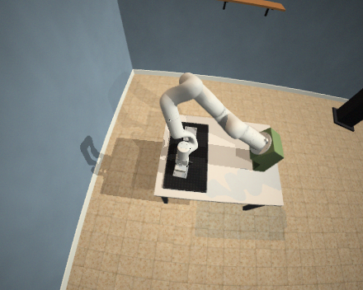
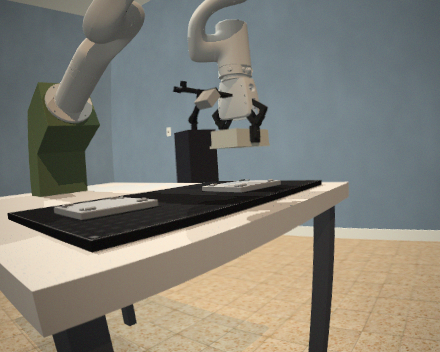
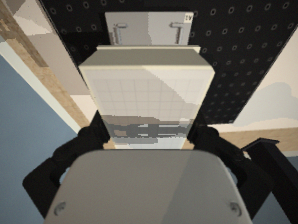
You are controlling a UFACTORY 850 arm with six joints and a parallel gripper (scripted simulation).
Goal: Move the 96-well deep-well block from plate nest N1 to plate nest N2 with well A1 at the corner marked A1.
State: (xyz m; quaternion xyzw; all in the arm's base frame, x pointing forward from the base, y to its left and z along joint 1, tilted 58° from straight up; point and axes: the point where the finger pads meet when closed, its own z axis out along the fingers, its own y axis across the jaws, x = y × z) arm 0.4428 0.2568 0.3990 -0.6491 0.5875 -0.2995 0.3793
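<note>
Top view: I see the arm [image 1: 219, 109] reach over the black mat [image 1: 199, 181]. Exterior: the gripper [image 2: 238, 131] grasps the deep-well block [image 2: 239, 139] in the air, well above a nest [image 2: 241, 186]. Wrist: block above nest plate's A1 corner [image 3: 188, 18]

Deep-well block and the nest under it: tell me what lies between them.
Nothing but open air in the exterior view: the deep-well block, clamped in the end effector, hangs above the nest.
</note>
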